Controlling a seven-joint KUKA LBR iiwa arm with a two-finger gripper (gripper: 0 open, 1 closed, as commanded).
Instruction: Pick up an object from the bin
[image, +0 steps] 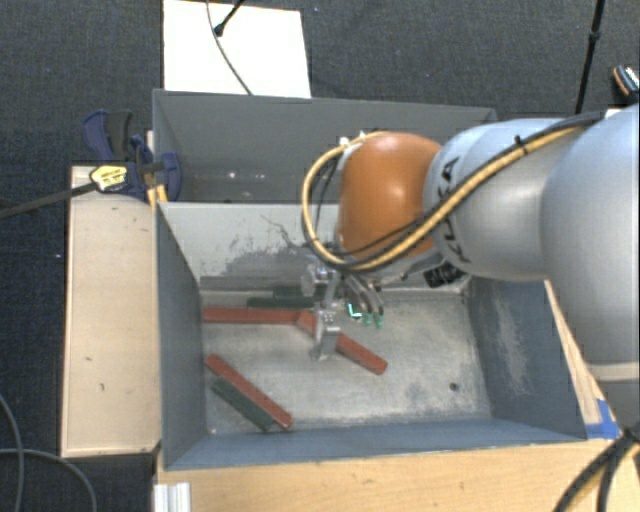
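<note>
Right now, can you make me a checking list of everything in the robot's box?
surface: grey bin floor, scuffed and dusty.
job's things: red stick in the middle, under the jaws.
clutter: long red stick to its left; dark green stick behind that; red and green pair side by side at the front left.
jaws: low over the middle red stick; touching or not, cannot tell.
cables: yellow and black cables loop round the orange wrist cover.
surroundings: dark floor around the bin.
</note>
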